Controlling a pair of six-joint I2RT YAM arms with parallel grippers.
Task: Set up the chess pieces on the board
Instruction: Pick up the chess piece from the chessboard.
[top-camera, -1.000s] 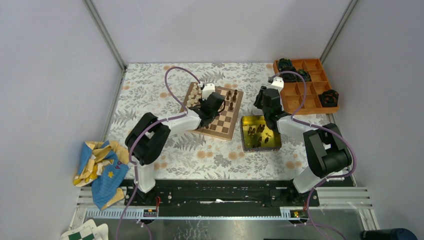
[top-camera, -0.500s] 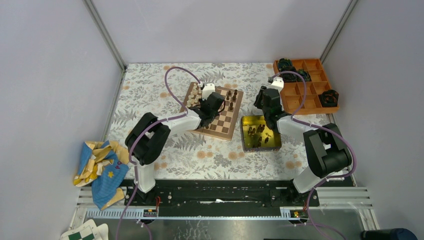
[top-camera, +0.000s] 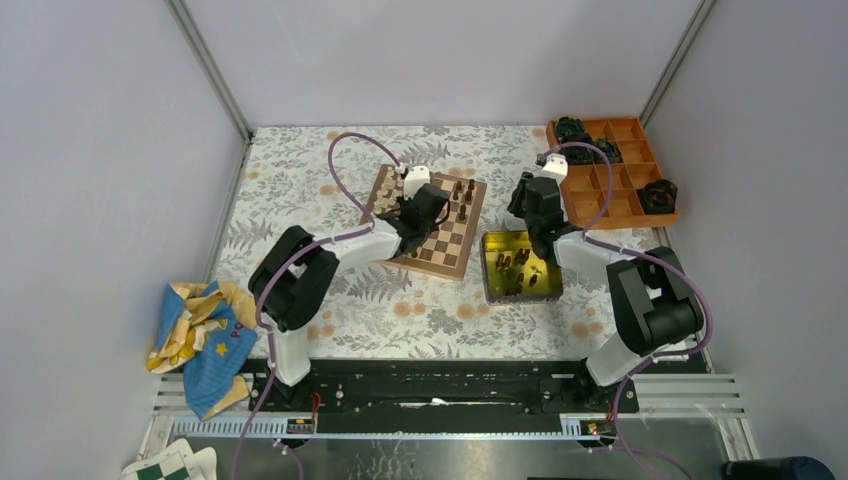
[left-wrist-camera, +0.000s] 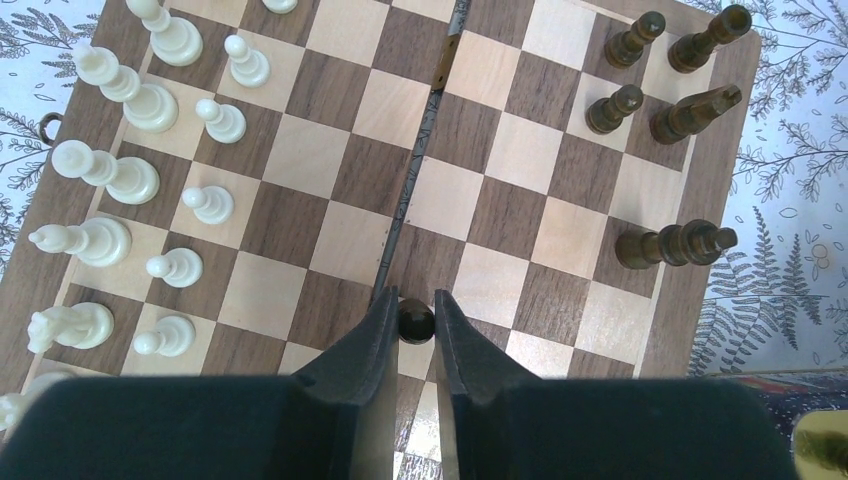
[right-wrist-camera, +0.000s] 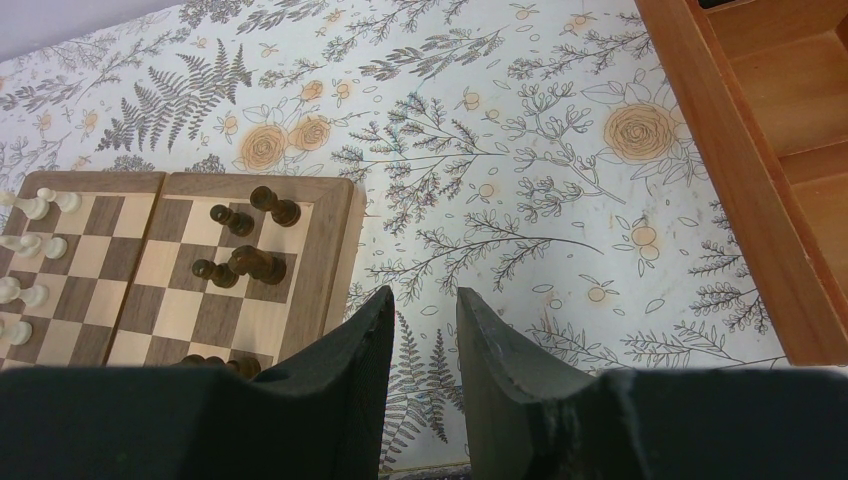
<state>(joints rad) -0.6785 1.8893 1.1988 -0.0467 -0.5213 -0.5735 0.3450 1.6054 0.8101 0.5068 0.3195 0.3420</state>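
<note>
Left gripper is clamped on a dark piece over the board. Right gripper is part open and empty, above the cloth.

You see only the round top of the dark brown wooden chess piece at 6 o'clock; the left gripper's black fingers hide the rest.

Top camera: high, rear, looking down, far. Wrist cameras: close, looking down. All three share board.
</note>
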